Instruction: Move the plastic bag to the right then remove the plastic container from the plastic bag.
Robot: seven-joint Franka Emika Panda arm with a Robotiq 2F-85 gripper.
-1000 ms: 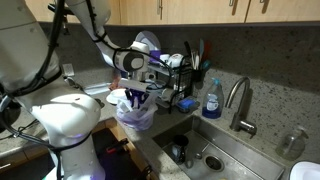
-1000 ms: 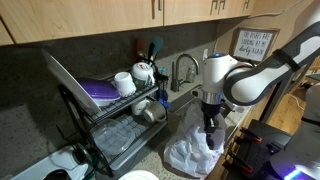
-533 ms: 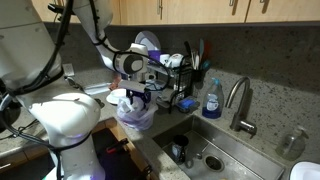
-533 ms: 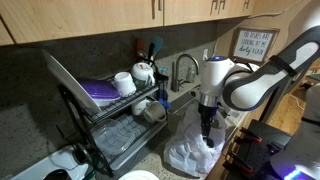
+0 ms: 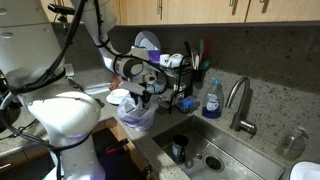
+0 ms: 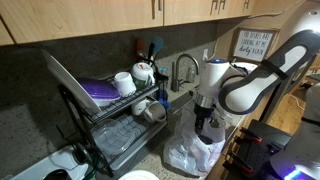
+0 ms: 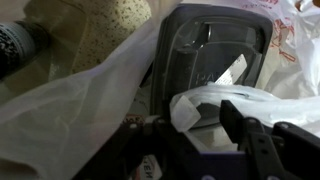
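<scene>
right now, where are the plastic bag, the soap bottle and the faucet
plastic bag [image 5: 135, 120], exterior view, crinkled front
soap bottle [image 5: 211, 102], exterior view, blue body
faucet [image 5: 246, 108], exterior view, upright stem

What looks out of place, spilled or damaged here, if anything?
Nothing visibly spilled or broken. The one oddity is the plastic bag, crumpled beside the dish rack, with a plastic container inside it and film bunched at the gripper.

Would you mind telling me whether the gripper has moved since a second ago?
Yes. In an exterior view the gripper has dropped slightly and drifted left, toward the faucet and the dish rack.
</scene>
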